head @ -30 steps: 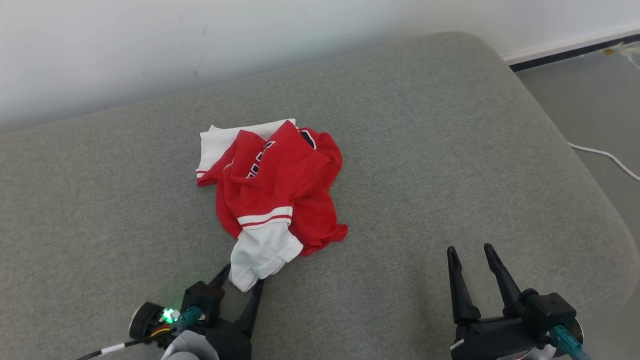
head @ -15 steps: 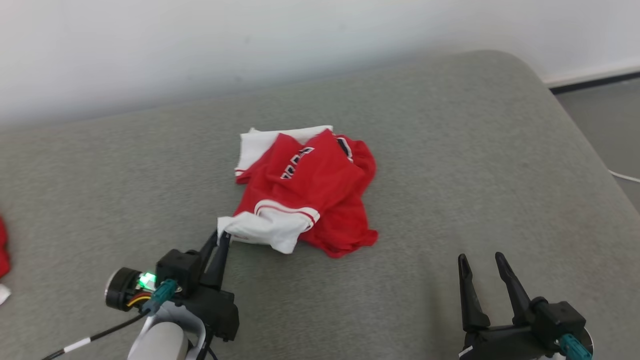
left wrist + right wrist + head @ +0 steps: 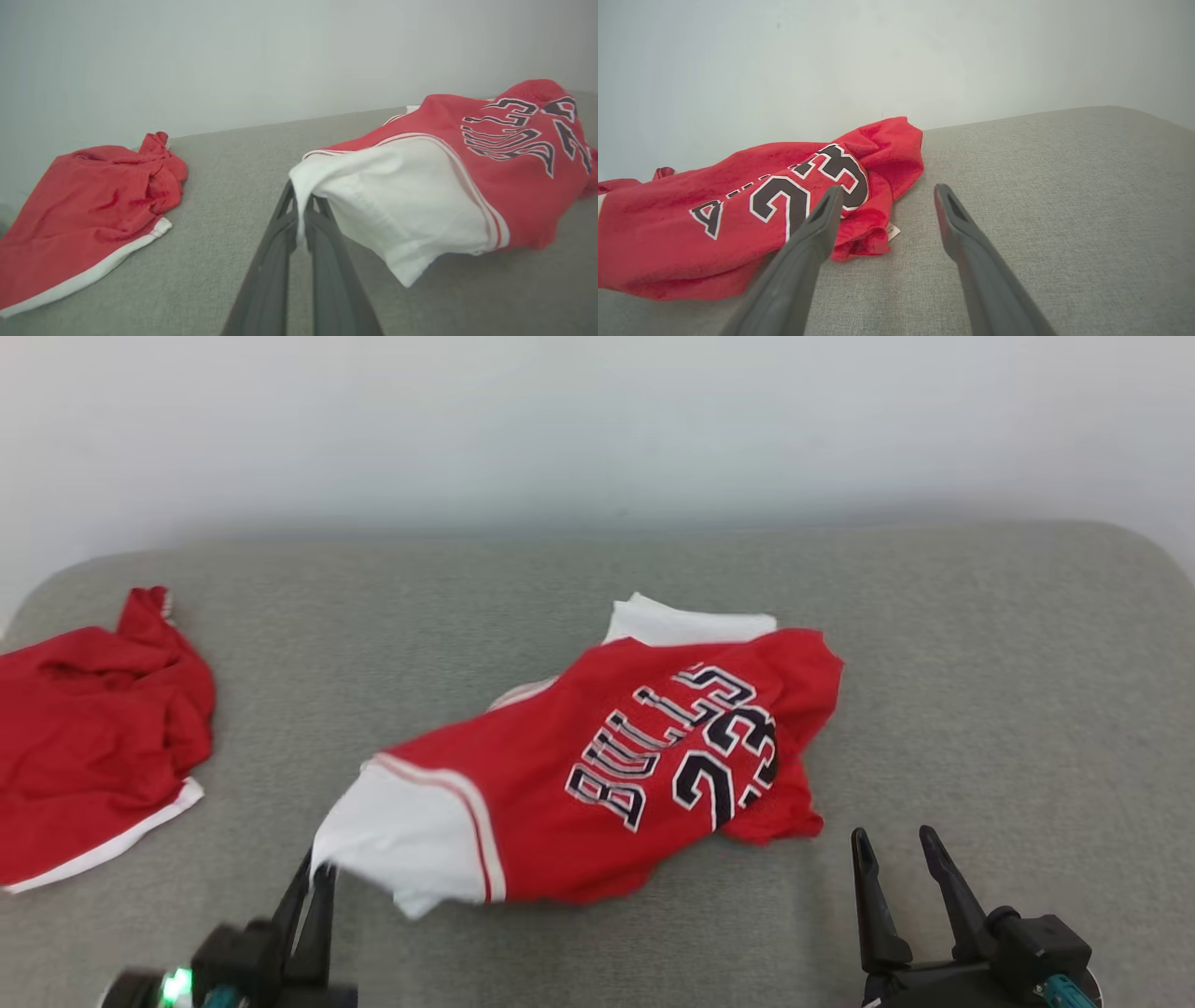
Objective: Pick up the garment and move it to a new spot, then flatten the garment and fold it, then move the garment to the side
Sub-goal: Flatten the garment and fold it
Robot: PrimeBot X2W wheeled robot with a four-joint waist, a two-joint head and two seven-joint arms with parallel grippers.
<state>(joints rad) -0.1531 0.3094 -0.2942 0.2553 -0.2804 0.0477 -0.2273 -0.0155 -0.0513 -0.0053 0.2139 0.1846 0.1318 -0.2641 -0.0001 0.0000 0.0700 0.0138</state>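
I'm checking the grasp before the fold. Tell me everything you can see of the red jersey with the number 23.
The jersey is red, soft-looking fabric with white sleeves edged in red-and-white stripes and dark, white-outlined BULLS and 23 lettering. It lies stretched and rumpled, not flat, on the grey cushion, its near white sleeve lifted and pinched in the shut left gripper.

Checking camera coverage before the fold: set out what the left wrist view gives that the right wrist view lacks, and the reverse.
Left wrist view adds: the left fingers shut on the white sleeve. Right wrist view adds: the right fingers open, holding nothing, and a small label. Shared: the red jersey numbered 23, the grey cushion, the pale wall.
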